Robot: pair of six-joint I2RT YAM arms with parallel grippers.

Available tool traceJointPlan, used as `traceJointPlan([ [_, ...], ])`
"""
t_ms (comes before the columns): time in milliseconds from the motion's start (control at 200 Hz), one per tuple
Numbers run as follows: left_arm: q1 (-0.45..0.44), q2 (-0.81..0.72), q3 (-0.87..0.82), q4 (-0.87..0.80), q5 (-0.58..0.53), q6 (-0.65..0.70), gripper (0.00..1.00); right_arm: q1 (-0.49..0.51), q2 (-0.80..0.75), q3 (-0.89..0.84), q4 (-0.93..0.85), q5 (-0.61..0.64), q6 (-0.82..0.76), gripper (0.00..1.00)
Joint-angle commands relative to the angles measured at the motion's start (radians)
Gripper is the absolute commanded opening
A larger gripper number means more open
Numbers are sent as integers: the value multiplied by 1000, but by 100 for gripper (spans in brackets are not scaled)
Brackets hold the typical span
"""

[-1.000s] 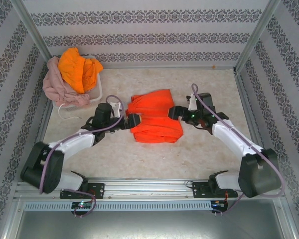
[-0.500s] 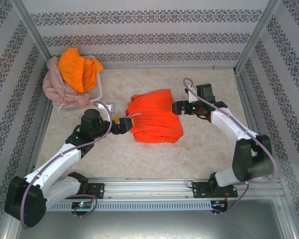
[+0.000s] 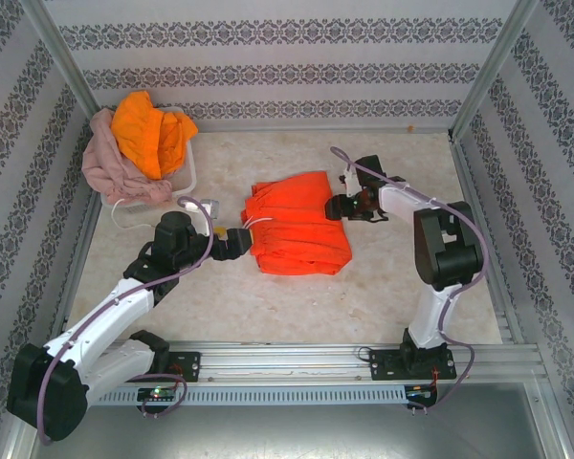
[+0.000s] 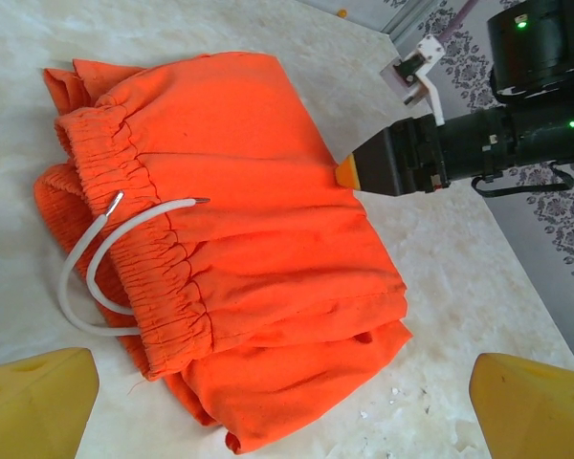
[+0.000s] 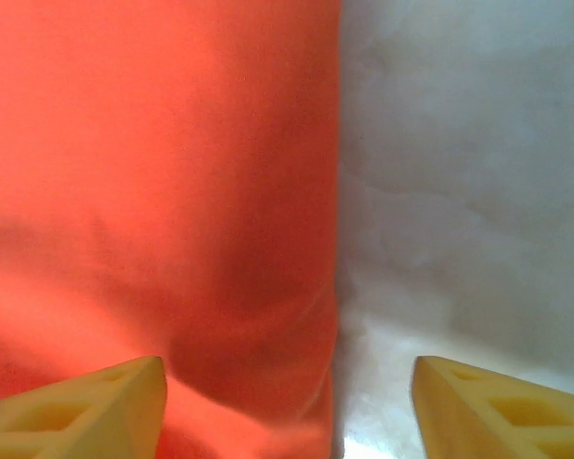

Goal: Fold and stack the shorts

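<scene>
Overhead, close wrists: shared red-orange shorts (image 3: 297, 223)

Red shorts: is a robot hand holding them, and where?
Nothing is gripped. The left gripper sits open beside the red shorts, near their waistband; the right gripper is open astride the opposite edge.

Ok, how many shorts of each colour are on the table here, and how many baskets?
Red-orange shorts: 1
Dusty pink shorts: 1
Yellow-orange shorts: 1
White basket: 1
Total: 4
</scene>
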Motion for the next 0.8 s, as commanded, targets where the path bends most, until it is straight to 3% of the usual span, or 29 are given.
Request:
traceJointPlan([
  [0,4,-25,-14,-17,-17,27,100,25,40,49,-41,-31,1,59],
  [225,6,-31,-26,-16,-24,26,100,37,98,103,-95,-14,5,37],
  [355,7,-40,-30,-19,-29,27,100,7,104,127,-141,-4,6,17],
  [450,8,-50,-32,-23,-38,27,100,-26,83,138,-187,41,-5,8],
  [595,10,-59,-37,-25,-46,30,100,-89,20,132,-267,173,-88,2],
  [794,13,-60,-47,-17,-49,25,100,-265,-65,126,-345,389,-201,0],
])
